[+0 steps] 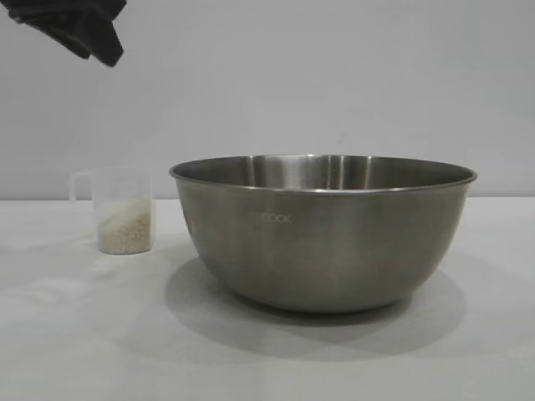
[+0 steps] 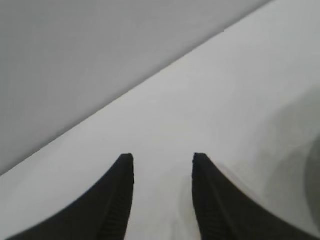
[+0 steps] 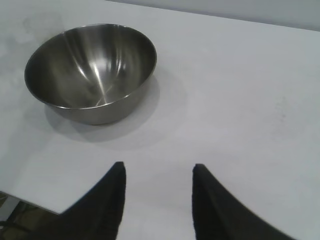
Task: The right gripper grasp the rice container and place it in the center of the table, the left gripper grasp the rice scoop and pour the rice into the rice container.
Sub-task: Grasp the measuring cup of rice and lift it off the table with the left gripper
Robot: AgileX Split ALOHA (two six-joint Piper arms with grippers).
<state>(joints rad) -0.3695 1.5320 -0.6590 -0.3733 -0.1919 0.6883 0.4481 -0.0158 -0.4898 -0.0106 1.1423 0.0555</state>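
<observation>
The rice container (image 1: 322,234), a big steel bowl, stands empty on the white table (image 1: 75,334), a little right of the middle in the exterior view. To its left stands the rice scoop (image 1: 122,209), a small clear cup with white rice (image 1: 125,232) in its bottom half. My right gripper (image 3: 159,167) hovers open over bare table, well short of the bowl (image 3: 90,70), holding nothing. My left gripper (image 2: 163,157) is also open and empty above bare table; the scoop shows faintly by its right finger. Only a black piece of the left arm (image 1: 75,29) shows high above the scoop.
A plain grey wall (image 1: 334,75) stands behind the table. The table's near edge (image 3: 30,202) shows beside my right gripper's finger. Bare tabletop lies in front of the bowl and the cup.
</observation>
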